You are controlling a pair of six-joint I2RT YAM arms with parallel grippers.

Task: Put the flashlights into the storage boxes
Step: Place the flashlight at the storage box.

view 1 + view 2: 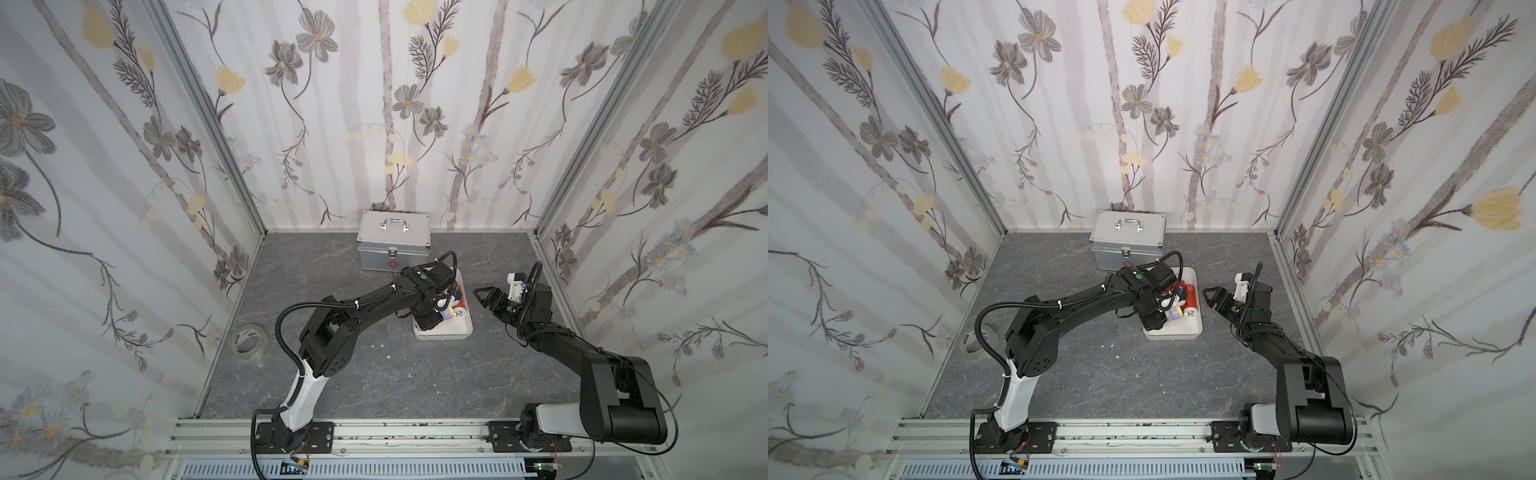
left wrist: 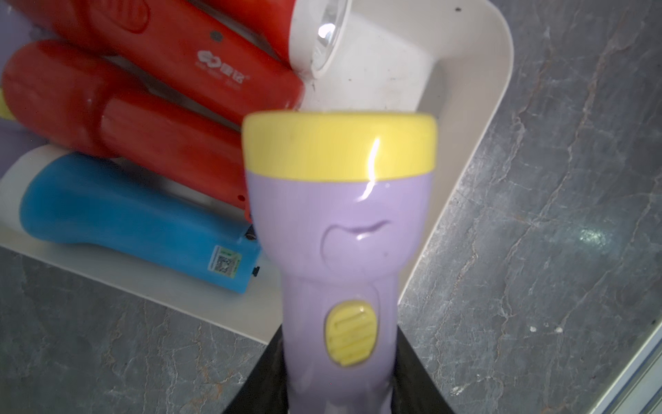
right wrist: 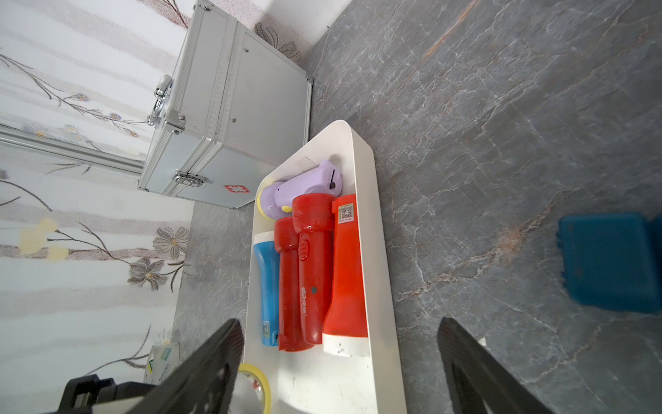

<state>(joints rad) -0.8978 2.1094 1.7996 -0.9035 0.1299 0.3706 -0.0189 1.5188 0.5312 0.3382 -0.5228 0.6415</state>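
Plainly, the step in hand was setting down what looked to be the last flashlight. The left claw [image 2: 336, 362] was clamped on the handle of a lilac flashlight [image 2: 340, 222]. Its yellow head hung over the bare end of the white tray [image 2: 476, 118], while its handle end reached out over the tray's rim and the counter [image 2: 537, 251]. To do it well, the claw would need to carry the flashlight inward, clear of the rim. It should then lower it close to the tray floor and only then let go, keeping off the blue flashlight [image 2: 125, 215] and the red flashlights [image 2: 143, 118] lying just beside. The right claw [image 1: 482, 300] hovered beside the tray, jaws apart and empty.
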